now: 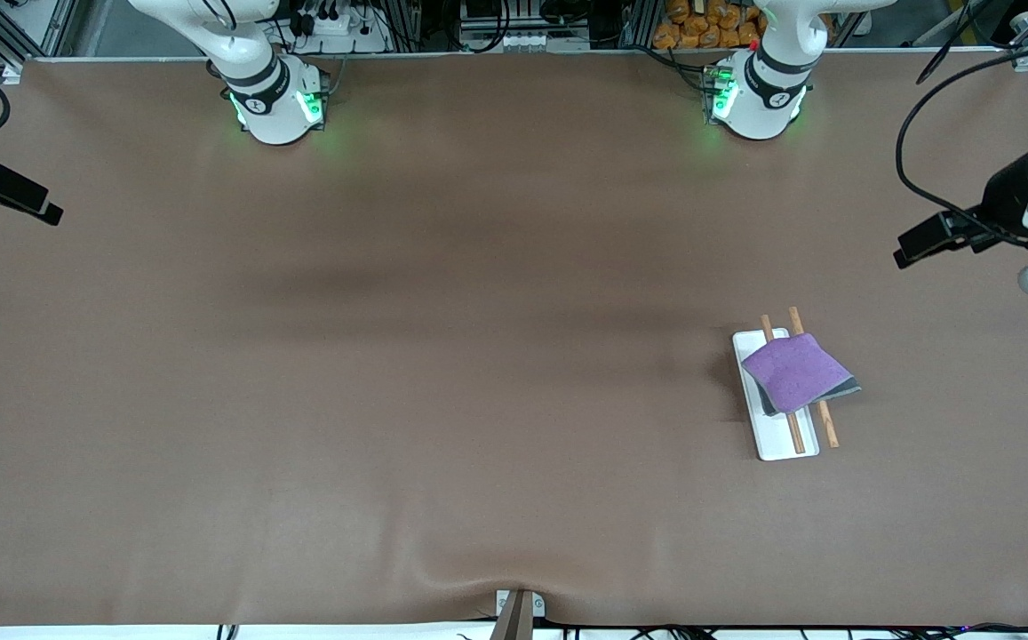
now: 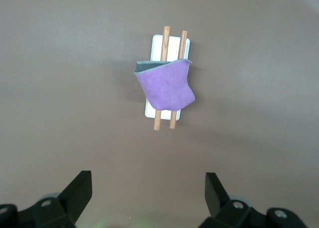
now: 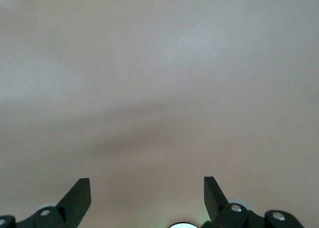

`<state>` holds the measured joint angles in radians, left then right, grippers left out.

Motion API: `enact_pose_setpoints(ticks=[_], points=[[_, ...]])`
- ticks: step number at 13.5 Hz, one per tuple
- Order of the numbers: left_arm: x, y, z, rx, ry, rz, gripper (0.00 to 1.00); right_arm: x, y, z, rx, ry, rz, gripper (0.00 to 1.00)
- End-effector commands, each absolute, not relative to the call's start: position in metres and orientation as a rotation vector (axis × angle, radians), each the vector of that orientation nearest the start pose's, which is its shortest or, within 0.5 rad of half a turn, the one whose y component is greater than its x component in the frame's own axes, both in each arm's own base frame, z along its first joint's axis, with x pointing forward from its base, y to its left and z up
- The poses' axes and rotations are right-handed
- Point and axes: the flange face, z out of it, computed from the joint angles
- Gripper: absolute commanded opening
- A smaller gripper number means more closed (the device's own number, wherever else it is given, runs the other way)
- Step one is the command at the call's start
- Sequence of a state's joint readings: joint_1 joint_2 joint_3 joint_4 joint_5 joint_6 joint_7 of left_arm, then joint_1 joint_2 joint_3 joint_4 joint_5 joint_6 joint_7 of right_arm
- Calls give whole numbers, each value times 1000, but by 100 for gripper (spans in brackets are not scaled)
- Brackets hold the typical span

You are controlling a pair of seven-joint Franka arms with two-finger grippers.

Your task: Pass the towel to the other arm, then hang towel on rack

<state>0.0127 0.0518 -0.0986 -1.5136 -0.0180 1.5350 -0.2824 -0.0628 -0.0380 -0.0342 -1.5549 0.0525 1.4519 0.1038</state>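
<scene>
Front view, towel draped over rack hiding its middle, both hands spread, left hand, right hand.

Brown table cover spans the whole work surface, slightly rippled at the edge nearest the front camera. A small grey clamp grips that edge at mid-table. Orange packets piled above the table's top edge, near the left arm's base.

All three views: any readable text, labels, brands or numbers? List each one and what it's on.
None readable.
Towel: plain purple, no label showing.
Rack: plain white base and wooden rods, no marking.
Table: bare brown cover, no print.
Arm bases at the top of the front view: each bears a small dark round mark, too small to read.
</scene>
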Motion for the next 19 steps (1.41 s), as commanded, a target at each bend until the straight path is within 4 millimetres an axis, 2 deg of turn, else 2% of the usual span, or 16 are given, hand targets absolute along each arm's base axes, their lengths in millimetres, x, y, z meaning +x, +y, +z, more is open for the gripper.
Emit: enact_pose_setpoints(ticks=[1, 5, 12, 13, 15, 17, 19], points=[[537, -48, 616, -3119, -261, -7, 100, 530, -48, 647, -3068, 316, 90, 100], [521, -44, 626, -3121, -207, -31, 100, 530, -48, 647, -3068, 316, 90, 100], [512, -58, 640, -3114, -162, 15, 100, 530, -46, 647, -3068, 308, 88, 100], [511, -62, 641, -3115, -105, 17, 100, 530, -45, 647, -3070, 306, 88, 100], [511, -58, 642, -3118, 0, 17, 100, 530, -43, 648, -3074, 300, 88, 100], [510, -53, 643, -3102, 4, 16, 100, 530, -44, 648, -3075, 302, 88, 100], [508, -52, 655, -3036, 47, -19, 100, 530, -44, 648, -3073, 302, 88, 100]])
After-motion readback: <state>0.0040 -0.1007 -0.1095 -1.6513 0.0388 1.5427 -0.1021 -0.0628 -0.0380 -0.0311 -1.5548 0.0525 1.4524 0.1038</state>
